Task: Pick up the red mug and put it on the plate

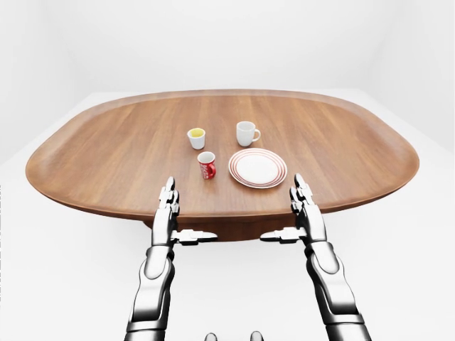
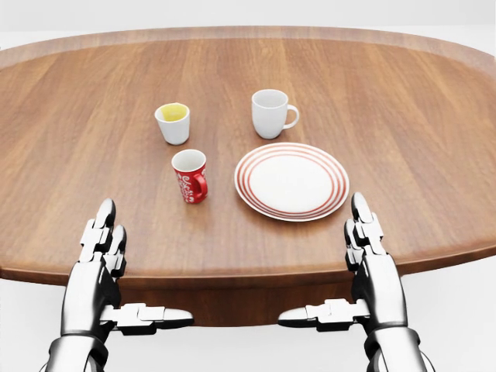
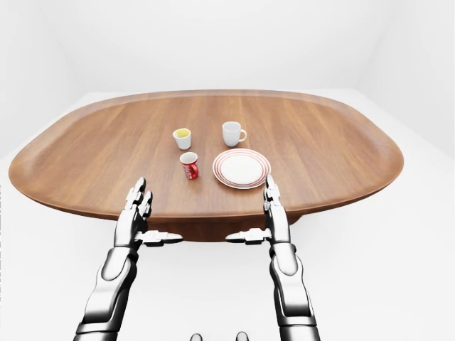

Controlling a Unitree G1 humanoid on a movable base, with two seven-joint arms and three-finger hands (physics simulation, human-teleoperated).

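Note:
The red mug (image 2: pixel 190 175) stands upright on the wooden table (image 2: pixel 403 116), its handle toward the view's lower right. The white plate with red rings (image 2: pixel 291 180) lies just right of it, a small gap between them. My left hand (image 2: pixel 105 240) is open over the table's near edge, below and left of the mug. My right hand (image 2: pixel 364 232) is open at the near edge, below and right of the plate. Both hands are empty, thumbs pointing inward.
A white cup with a yellow inside (image 2: pixel 173 122) stands above the red mug. A white mug (image 2: pixel 270 112) stands above the plate. The oval table is wide, with white floor (image 1: pixel 64 284) all round it.

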